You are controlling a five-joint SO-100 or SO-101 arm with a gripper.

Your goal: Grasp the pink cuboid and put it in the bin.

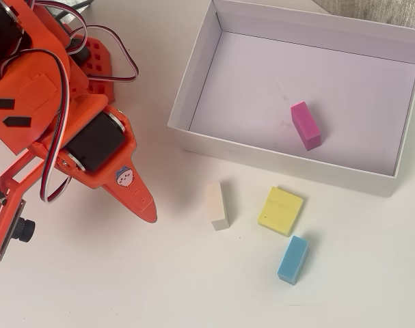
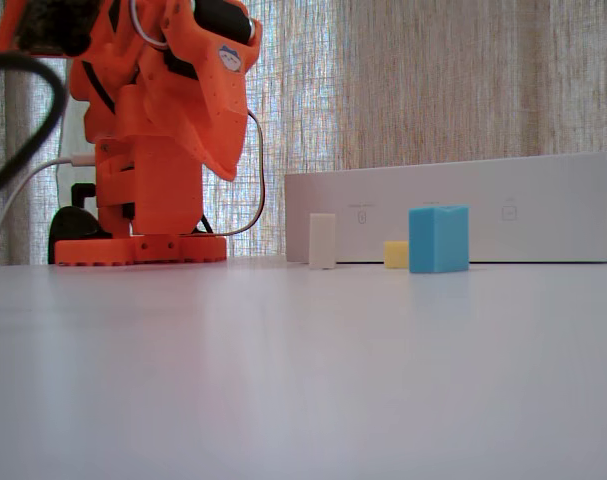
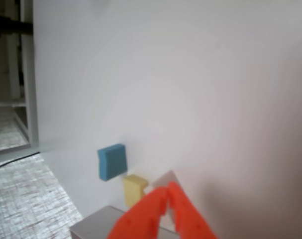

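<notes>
The pink cuboid [image 1: 306, 125] lies flat on the floor of the bin [image 1: 275, 161], right of the middle, and nothing touches it. In the fixed view the white wall of the bin [image 2: 463, 205] hides it, and it is out of the wrist view. My orange gripper [image 1: 150, 212] is shut and empty. It hangs over the table to the left of the bin, well apart from the cuboid. In the wrist view the gripper [image 3: 166, 193] shows both fingers pressed together at the tips.
A cream-white block [image 1: 218, 206], a yellow block [image 1: 281, 210] and a blue block [image 1: 293, 259] lie on the white table just in front of the bin. They also show in the fixed view [image 2: 323, 240] [image 2: 395, 254] [image 2: 438, 239]. The arm's base [image 2: 143, 248] stands at the left.
</notes>
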